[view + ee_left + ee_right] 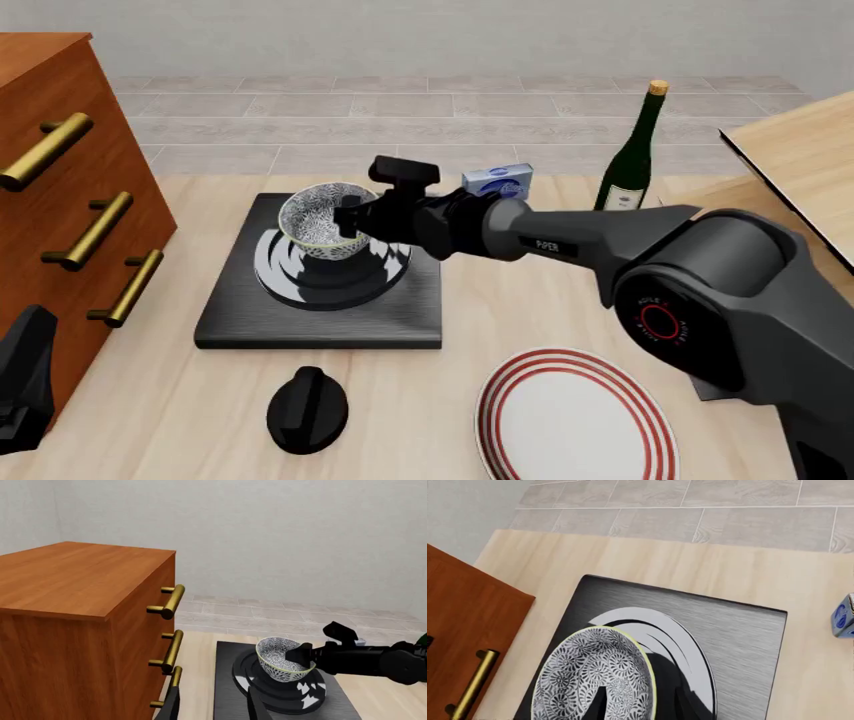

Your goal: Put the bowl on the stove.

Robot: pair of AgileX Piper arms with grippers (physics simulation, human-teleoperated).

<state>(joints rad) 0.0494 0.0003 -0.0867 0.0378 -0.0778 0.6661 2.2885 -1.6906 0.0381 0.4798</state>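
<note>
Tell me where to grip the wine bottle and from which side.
Grip the bottle around its wide lower body, coming in level from the near side with the right gripper. It stands upright at the table's far right; the narrow neck offers less surface, and a small blue box sits to its left.

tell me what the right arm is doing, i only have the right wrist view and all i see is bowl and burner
Observer: In the front view the right gripper is open around the bowl's rim, over the stove.
Operator: is it down on the burner yet
Observer: The left wrist view shows the bowl's base at the burner rings; I cannot tell whether it touches.
Operator: where's the left arm
Observer: The left gripper is low at the table's near left edge, beside the wooden drawer cabinet, away from the stove.
Operator: anything near the stove i could hit
Observer: A black knob lies in front of the stove and a red-striped plate to its right.
</note>
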